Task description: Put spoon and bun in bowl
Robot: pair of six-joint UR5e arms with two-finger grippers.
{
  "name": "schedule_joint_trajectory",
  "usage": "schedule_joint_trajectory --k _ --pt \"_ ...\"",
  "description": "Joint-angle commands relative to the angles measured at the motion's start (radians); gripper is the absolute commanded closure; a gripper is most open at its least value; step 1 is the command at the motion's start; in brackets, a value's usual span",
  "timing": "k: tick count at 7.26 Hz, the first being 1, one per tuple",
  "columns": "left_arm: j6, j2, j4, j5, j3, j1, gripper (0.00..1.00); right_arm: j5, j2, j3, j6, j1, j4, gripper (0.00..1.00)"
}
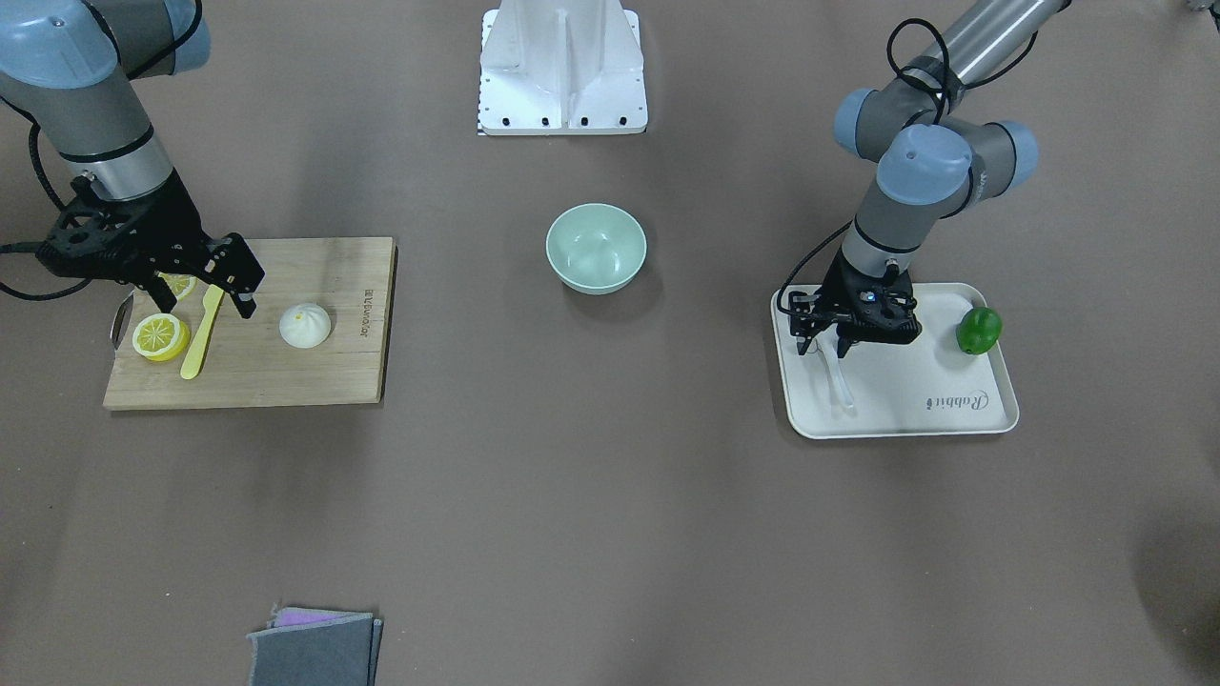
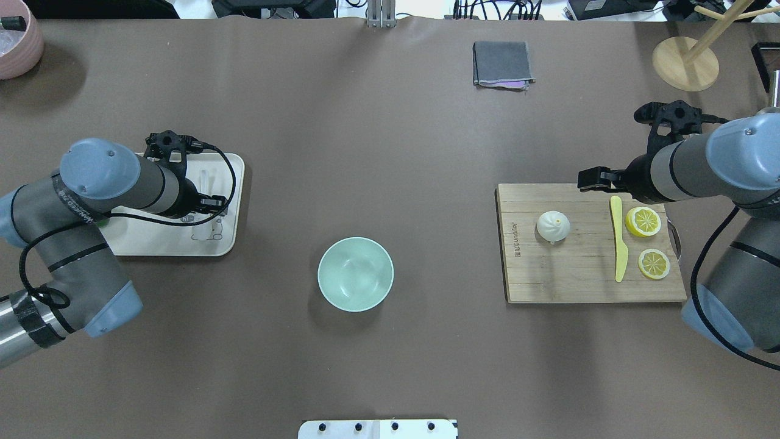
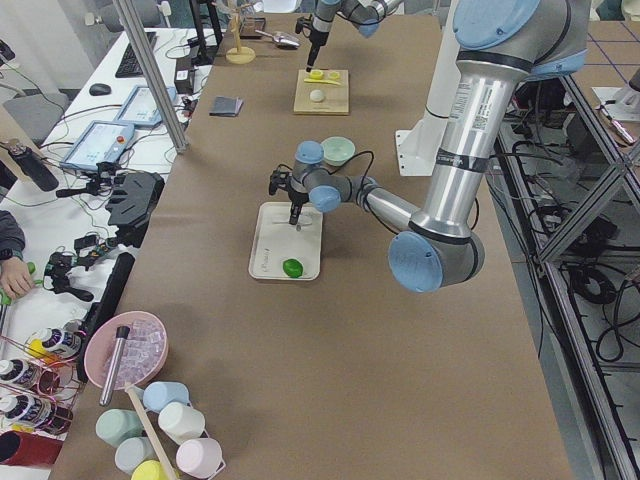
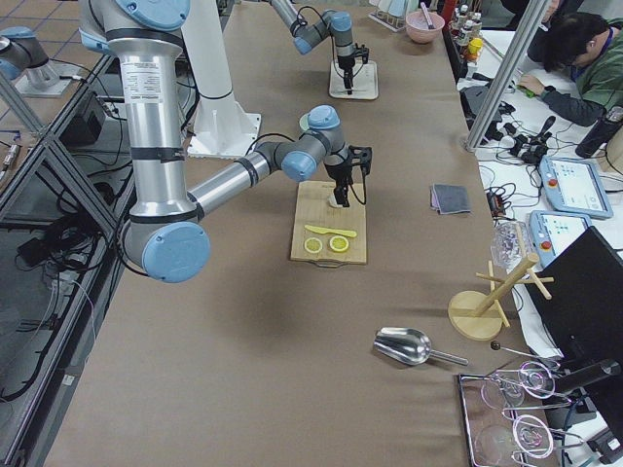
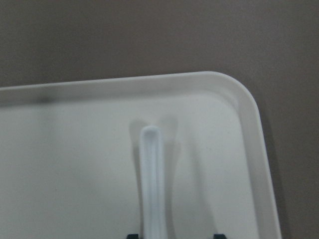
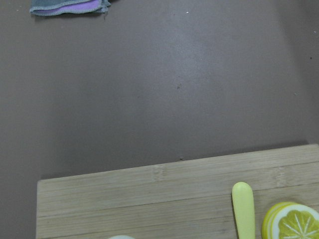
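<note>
Left hand (image 1: 825, 349) gapes empty astride spoon (image 1: 841, 383) on tray (image 1: 905, 412); probably stiff, slick, chippable, so pinch handle squarely.

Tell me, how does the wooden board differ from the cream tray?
The board is flat bare wood; the tray is cream with a raised rim and rounded corners. The board carries a bun, a yellow knife and two lemon slices; the tray carries a spoon and a green pepper. Both are rectangular and lie flat on the brown table, with the bowl between them.
</note>
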Motion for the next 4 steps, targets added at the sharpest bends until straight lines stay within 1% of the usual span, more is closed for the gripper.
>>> schedule_joint_trajectory --k 1,3,4 --pt "0.003 0.005 0.000 -0.014 -0.001 -0.001 0.42 0.000 0.000 0.000 0.000 0.000 0.000 0.01" --pt "0.008 0.022 0.000 -0.011 0.000 -0.001 0.46 0.000 0.000 0.000 0.000 0.000 0.000 0.00" --pt "0.008 0.023 0.000 -0.013 -0.003 -0.003 0.64 -0.002 0.000 0.002 0.000 0.000 0.000 0.01"
